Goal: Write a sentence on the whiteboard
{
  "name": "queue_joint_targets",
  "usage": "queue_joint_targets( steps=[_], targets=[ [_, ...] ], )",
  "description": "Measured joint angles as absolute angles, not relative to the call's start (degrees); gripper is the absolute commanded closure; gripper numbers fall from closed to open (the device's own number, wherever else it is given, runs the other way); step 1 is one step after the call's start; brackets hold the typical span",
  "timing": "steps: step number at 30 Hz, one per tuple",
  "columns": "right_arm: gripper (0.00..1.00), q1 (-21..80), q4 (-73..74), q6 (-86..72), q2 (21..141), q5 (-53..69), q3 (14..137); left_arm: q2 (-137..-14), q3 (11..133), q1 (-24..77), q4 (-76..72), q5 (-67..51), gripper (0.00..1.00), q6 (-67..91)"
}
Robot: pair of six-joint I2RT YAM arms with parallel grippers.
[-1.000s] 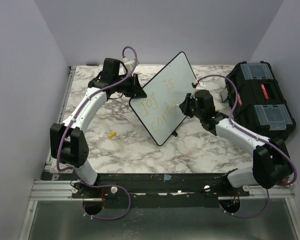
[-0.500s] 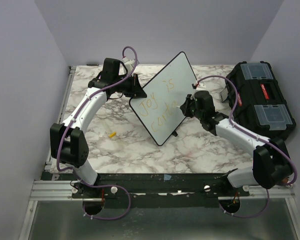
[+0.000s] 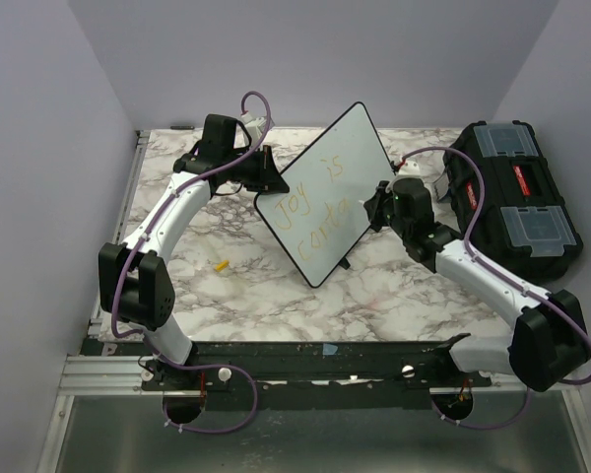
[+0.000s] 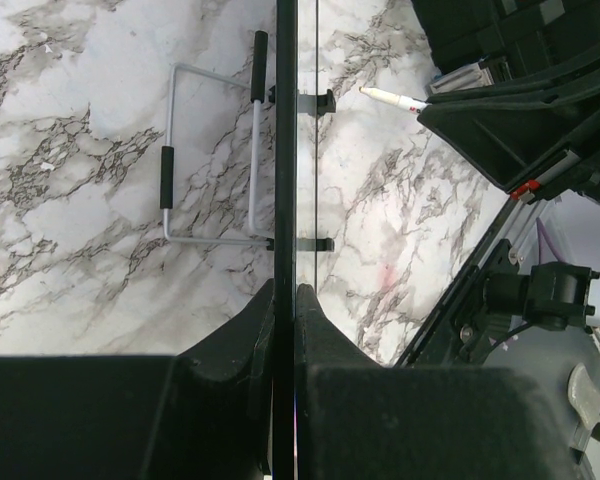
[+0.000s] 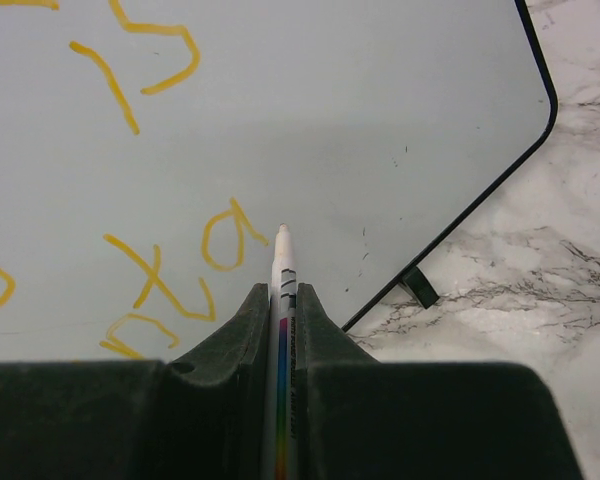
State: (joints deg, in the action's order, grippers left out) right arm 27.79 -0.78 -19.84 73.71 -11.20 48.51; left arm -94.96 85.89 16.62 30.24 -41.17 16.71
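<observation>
Clamping whiteboard (image 3: 337, 166) rim at 9 o'clock with tightly closed left pincer (image 4: 285, 292) to steady it; squeezing marker (image 5: 283, 250) in right pincer (image 5: 280, 292), tip toward sentence (image 5: 152, 270).

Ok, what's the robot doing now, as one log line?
left gripper: shut on whiteboard edge | right gripper: shut on marker | tip: by last letter | sentence: unfinished, "Joy is conta"

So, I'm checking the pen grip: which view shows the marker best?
Right wrist: the marker sits clamped in the right gripper, tip towards the whiteboard. Left wrist shows only its front end; top external barely shows it behind the gripper.
</observation>
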Motion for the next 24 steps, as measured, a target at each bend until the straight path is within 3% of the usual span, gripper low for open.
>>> queue_joint_targets(
  steps=[24],
  targets=[
    [0.99, 21.04, -1.19, -19.81, 71.44, -3.25, 48.51, -94.37, 85.80, 16.73, 30.96, -41.17, 1.00, 15.94]
  ],
)
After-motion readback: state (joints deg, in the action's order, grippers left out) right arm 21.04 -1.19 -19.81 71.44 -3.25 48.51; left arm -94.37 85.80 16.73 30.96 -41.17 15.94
